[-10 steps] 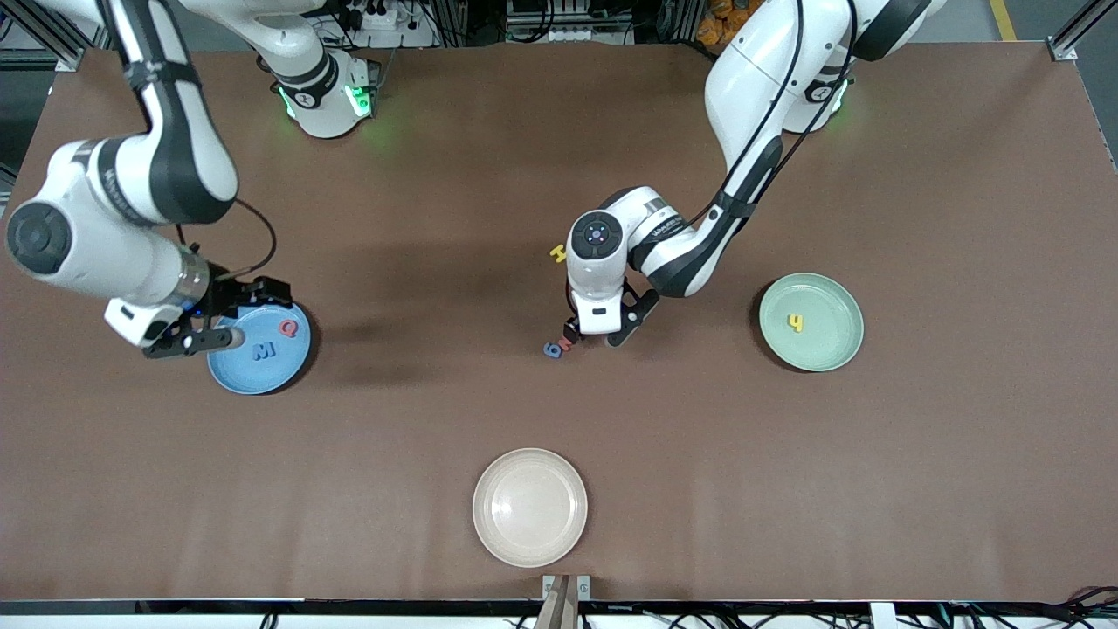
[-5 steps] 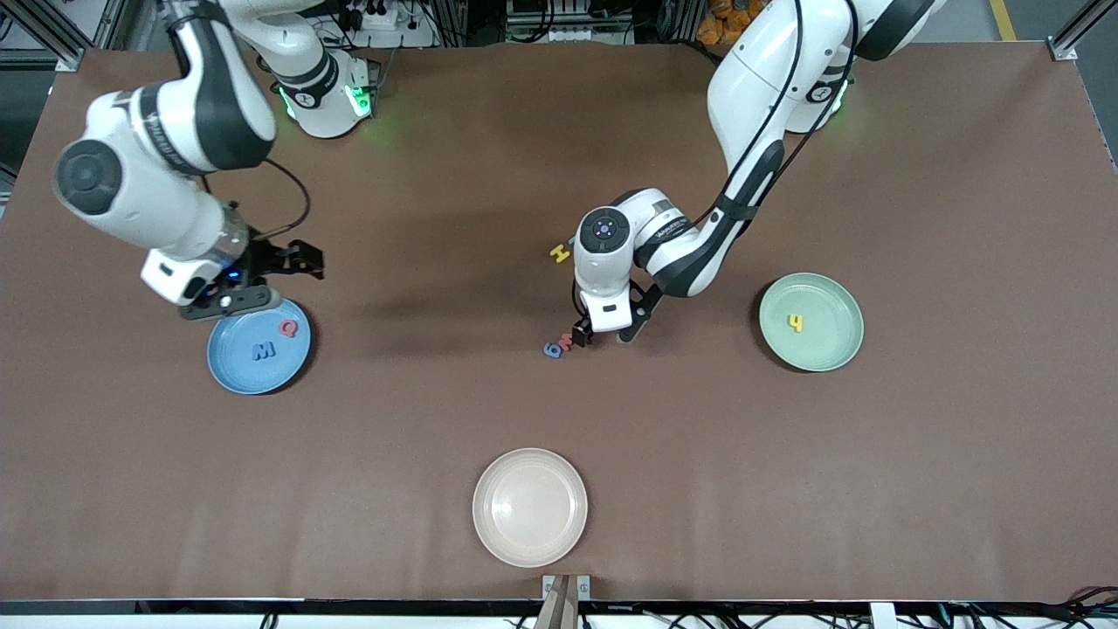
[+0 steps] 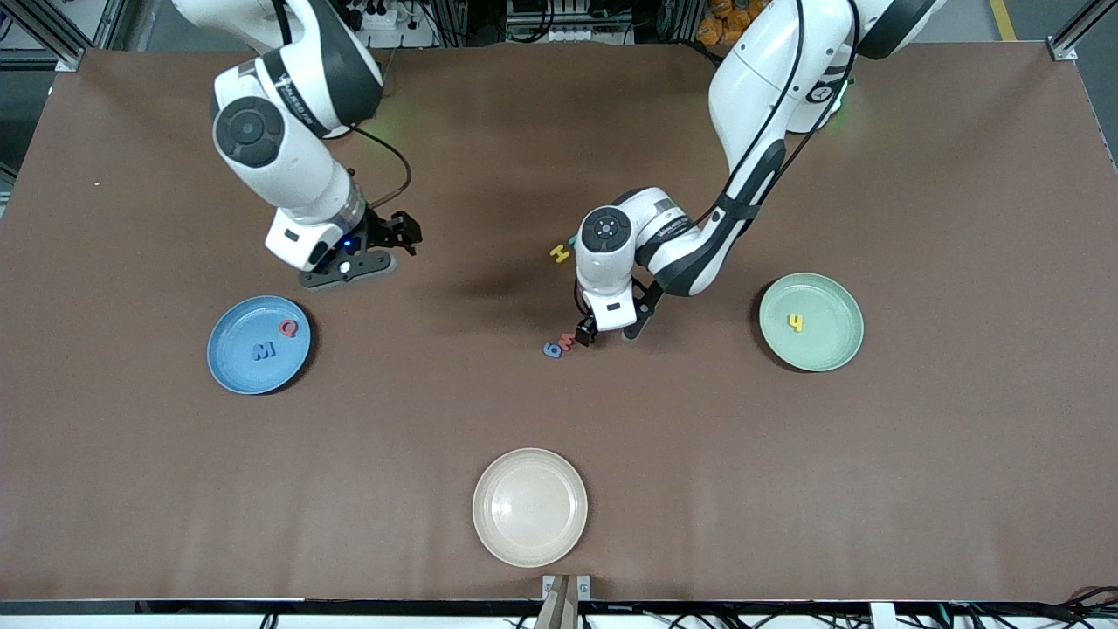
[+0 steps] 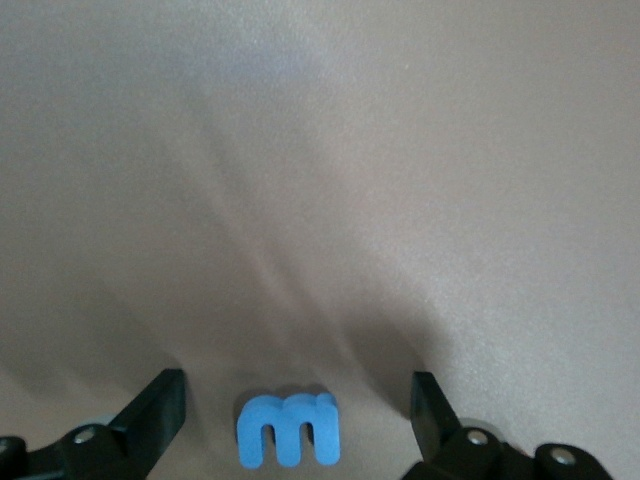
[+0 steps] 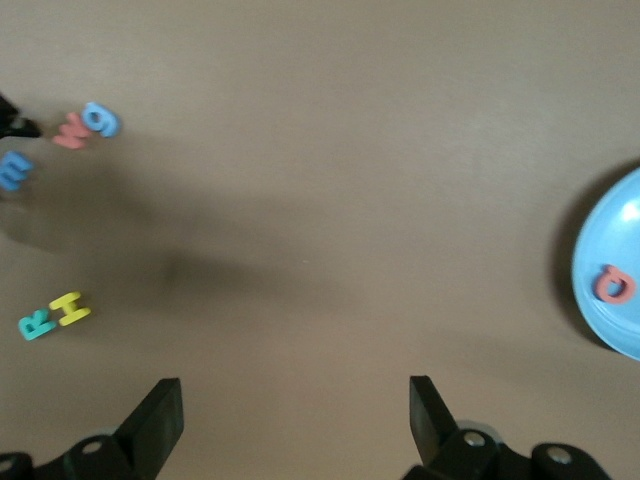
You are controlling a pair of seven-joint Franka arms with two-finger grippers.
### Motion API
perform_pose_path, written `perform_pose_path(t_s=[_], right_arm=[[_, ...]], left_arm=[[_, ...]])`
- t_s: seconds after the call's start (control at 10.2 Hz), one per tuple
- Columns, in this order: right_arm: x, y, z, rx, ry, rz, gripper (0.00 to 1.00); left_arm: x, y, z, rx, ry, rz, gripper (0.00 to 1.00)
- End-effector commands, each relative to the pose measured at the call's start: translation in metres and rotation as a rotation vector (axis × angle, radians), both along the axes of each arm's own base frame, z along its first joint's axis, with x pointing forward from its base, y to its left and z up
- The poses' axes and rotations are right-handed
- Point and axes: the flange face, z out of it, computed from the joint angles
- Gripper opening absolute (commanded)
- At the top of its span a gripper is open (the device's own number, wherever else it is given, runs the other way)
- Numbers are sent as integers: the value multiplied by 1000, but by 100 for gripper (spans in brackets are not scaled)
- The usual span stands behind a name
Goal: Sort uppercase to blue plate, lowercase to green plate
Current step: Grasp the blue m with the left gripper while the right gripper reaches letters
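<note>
The blue plate [image 3: 240,371] lies toward the right arm's end and holds a blue M [image 3: 264,351] and a red Q [image 3: 289,328]. The green plate [image 3: 830,345], toward the left arm's end, holds a yellow h [image 3: 795,322]. My left gripper [image 3: 609,335] is low over mid-table, open, its jaws on either side of a blue m [image 4: 288,430] without touching it. A red m [image 3: 567,342] and a blue g [image 3: 551,349] lie beside it. A yellow H [image 3: 560,253] and a teal R [image 5: 37,324] lie farther from the front camera. My right gripper [image 3: 377,253] hangs open and empty over bare table.
A beige plate [image 3: 529,507] sits near the table's front edge, at mid-table. The brown mat between the plates is bare apart from the letter cluster under the left arm.
My right arm has swung from over the blue plate toward the middle of the table, still open and empty. My left gripper has shifted only slightly over the blue m.
</note>
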Motion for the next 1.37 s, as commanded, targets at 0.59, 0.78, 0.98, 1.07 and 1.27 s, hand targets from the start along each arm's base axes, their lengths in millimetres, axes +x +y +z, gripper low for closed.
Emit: perform_pose_path(t_s=[0.59, 0.78, 0.98, 1.07, 1.27], right_arm=[[-47, 72, -1, -4, -16, 55, 100], [-54, 84, -7, -10, -7, 78, 100], [-53, 86, -9, -11, -6, 81, 100], [-52, 85, -8, -11, -6, 79, 100], [-52, 86, -7, -10, -7, 81, 100]], left_arm=[[-14, -6, 3, 3, -16, 4, 24], [-14, -7, 3, 2, -17, 5, 0], [-14, -7, 3, 2, -17, 3, 0], [-14, -7, 3, 3, -17, 2, 0], [-3, -4, 14, -8, -34, 5, 0]])
